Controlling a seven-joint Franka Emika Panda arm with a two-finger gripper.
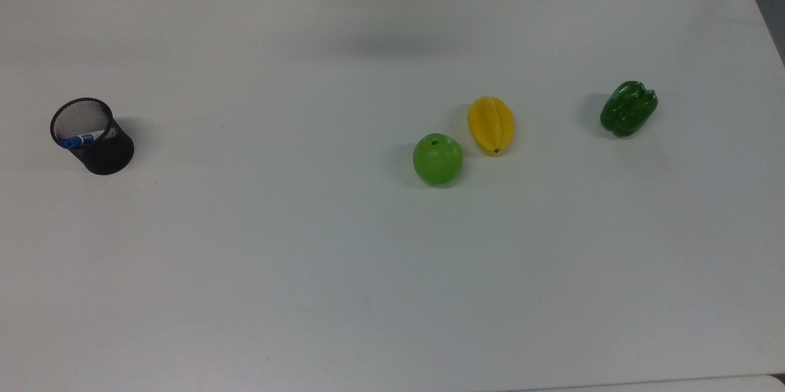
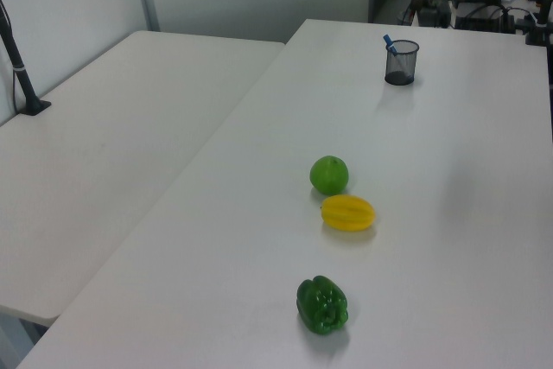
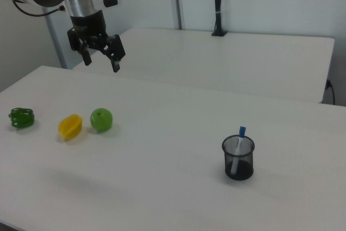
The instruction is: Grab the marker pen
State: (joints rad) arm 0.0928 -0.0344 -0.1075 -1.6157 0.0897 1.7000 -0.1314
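No text, brand, number or sign can be read on anything in these views.

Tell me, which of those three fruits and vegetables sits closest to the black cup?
The green apple: round, light green. The yellow starfruit lies just beyond it, and the dark green bell pepper is farthest from the mesh cup.

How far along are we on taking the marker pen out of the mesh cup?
Nothing looks done yet: the marker pen stands in the black mesh cup, blue cap up. The gripper hangs open and empty high above the green apple, far from the cup. Left: travel to the cup, descend, grasp the cap end, lift.
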